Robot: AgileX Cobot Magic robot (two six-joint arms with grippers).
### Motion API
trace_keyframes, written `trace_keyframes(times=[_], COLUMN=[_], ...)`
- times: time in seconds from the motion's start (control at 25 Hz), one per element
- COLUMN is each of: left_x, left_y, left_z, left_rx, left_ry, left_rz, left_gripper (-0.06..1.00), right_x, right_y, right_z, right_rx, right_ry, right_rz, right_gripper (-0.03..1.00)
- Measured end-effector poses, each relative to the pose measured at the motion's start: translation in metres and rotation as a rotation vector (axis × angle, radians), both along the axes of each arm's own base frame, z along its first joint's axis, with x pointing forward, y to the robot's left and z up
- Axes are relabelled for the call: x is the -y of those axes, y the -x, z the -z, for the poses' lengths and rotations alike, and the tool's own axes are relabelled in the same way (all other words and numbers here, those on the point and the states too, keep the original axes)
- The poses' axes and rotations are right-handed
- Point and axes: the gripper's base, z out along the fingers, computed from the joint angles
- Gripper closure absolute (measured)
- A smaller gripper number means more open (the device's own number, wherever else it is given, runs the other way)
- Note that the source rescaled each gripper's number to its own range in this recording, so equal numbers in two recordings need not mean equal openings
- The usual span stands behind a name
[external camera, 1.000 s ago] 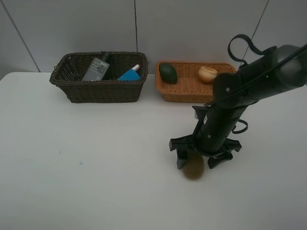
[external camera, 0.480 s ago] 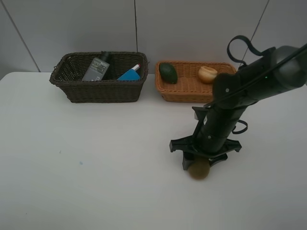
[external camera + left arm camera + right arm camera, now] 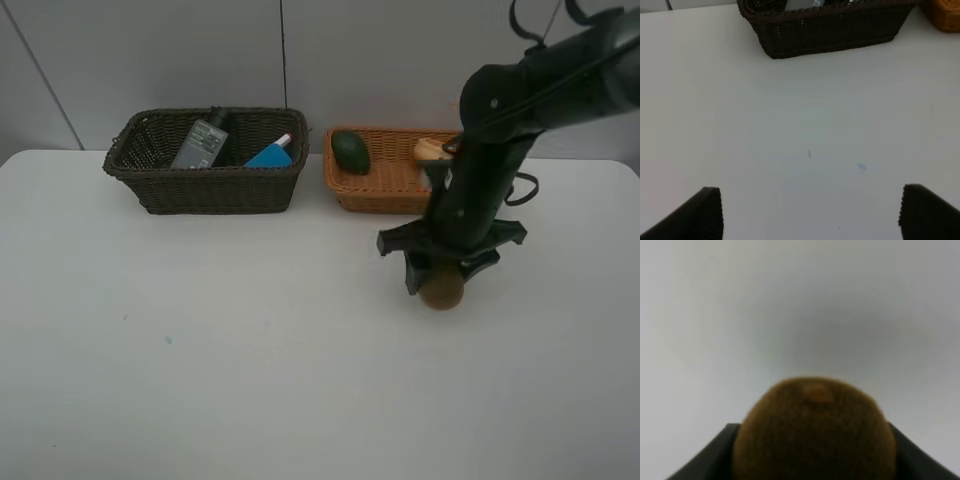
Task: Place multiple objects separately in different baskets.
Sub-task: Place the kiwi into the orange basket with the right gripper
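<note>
Clamping the brown kiwi (image 3: pixel 441 291), your right end effector (image 3: pixel 441 280) hangs just near of the light orange basket (image 3: pixel 385 189); bare desk (image 3: pixel 200 340) spreads left. Your left end effector (image 3: pixel 810 212) gapes wide.

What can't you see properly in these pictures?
- Orange-yellow fruit, high view: partly hidden behind the right arm.
- Kiwi, right wrist view: close and blurred, its lower part cut off by the edge.
- Dark basket, left wrist view: its top is cut off, so its contents barely show.
</note>
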Motion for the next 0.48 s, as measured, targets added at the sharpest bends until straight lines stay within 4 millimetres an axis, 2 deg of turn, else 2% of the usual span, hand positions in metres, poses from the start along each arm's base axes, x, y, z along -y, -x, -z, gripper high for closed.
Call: trace_keyframes(times=[0.2,0.32,0.48], left_x=[0.000,0.000,0.000], left_y=[0.000,0.000,0.000], left_z=[0.000,0.000,0.000], left_rx=[0.000,0.000,0.000], left_ry=[0.000,0.000,0.000], left_rz=[0.000,0.000,0.000], left_gripper=[0.08,0.08,0.08], right_x=[0.011,0.011,0.007], right_y=[-0.067,-0.103,-0.143], right_z=[-0.044,-0.052,-0.048], right_rx=[0.126,0.174,0.222], right_ry=[-0.002,-0.002,-0.017], right_rz=[-0.044,-0.091,-0.109], right_gripper=[0.97,0.97,0.97])
